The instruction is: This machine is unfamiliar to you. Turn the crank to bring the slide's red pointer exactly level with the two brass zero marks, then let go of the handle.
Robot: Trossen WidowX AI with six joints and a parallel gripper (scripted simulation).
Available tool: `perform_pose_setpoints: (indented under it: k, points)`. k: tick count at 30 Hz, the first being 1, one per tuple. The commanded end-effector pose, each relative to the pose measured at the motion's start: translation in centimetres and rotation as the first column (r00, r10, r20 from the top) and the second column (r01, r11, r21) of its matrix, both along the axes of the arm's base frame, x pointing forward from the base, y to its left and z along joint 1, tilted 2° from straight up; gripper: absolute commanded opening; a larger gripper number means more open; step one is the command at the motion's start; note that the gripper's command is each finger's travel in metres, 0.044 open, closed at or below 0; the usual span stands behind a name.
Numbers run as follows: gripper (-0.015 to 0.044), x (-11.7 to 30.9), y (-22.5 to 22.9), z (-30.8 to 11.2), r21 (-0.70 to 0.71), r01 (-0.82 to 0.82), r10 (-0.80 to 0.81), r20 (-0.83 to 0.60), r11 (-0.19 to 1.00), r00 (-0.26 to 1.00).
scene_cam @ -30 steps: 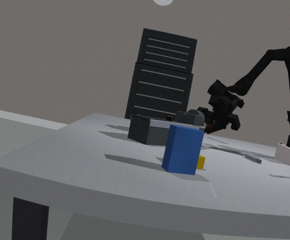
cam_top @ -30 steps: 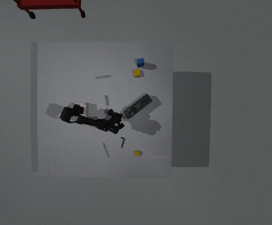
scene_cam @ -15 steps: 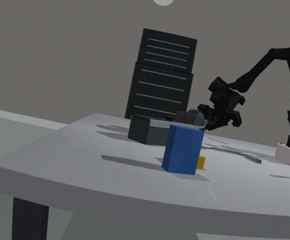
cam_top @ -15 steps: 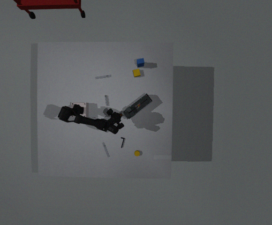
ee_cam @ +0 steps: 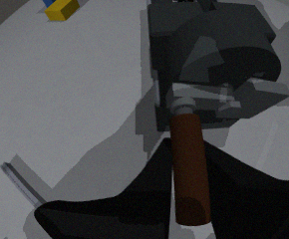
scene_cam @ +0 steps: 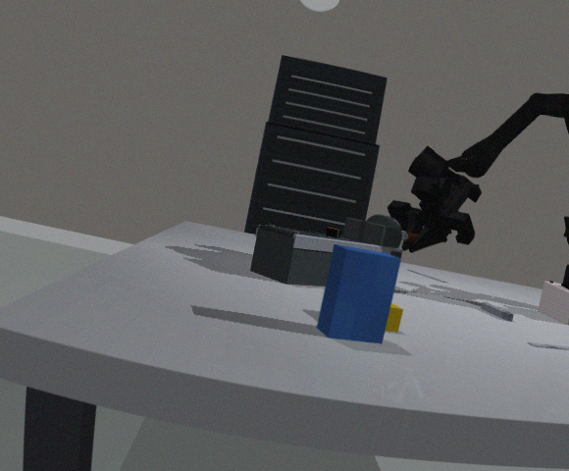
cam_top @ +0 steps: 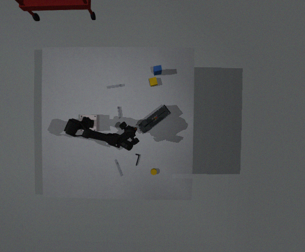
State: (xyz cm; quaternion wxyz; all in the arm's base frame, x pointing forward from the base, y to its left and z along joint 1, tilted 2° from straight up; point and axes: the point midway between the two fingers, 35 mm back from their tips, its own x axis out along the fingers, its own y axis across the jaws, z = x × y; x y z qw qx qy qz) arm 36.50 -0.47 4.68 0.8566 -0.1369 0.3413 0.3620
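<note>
The dark grey machine point(cam_top: 161, 112) point(scene_cam: 272, 253) point(ee_cam: 166, 22) stands on the table, its long body slanting away from the arm. Its pale crank arm point(ee_cam: 199, 93) carries a brown handle point(ee_cam: 190, 174) point(scene_cam: 410, 236) at the end nearest me. My gripper point(ee_cam: 179, 142) point(cam_top: 135, 129) is shut on that handle, with a black finger on each side of it. A small red-orange spot, apparently the pointer point(cam_top: 155, 117) point(scene_cam: 332, 232), shows on top of the machine. The brass marks are too small to make out, so I cannot tell whether the pointer is level with them.
A blue block point(cam_top: 157, 70) point(scene_cam: 358, 293) and a yellow cube point(cam_top: 153, 81) point(scene_cam: 394, 318) point(ee_cam: 62, 10) stand beside the machine. A yellow round piece point(cam_top: 153, 171), a black L-shaped piece point(cam_top: 138, 159) and grey bars point(cam_top: 115, 86) point(cam_top: 118, 167) lie on the table.
</note>
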Motion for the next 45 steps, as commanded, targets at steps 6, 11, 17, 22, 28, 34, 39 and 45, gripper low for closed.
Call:
perform_pose_setpoints:
  k: [6,11,17,22,28,34,39,45]
  points:
    - [0.0,0.18,-0.3,1.12,0.004,-0.002,0.002,0.018,1.0,1.0]
    - [0.0,0.25,-0.37,1.26,0.004,-0.002,0.002,0.018,1.0,1.0]
    - [0.0,0.32,-0.45,1.4,0.003,-0.002,0.002,0.018,1.0,1.0]
    - [0.0,0.37,-0.5,1.48,0.003,-0.002,0.002,0.018,1.0,1.0]
    - [0.0,0.42,-0.56,1.56,0.003,-0.002,0.002,0.018,1.0,1.0]
    - [0.0,0.46,-0.6,1.63,0.003,-0.002,0.002,0.018,1.0,1.0]
    - [0.0,0.5,-0.64,1.68,0.003,-0.002,0.002,0.018,1.0,1.0]
    - [0.0,0.54,-0.68,1.73,0.003,-0.002,0.002,0.018,1.0,1.0]
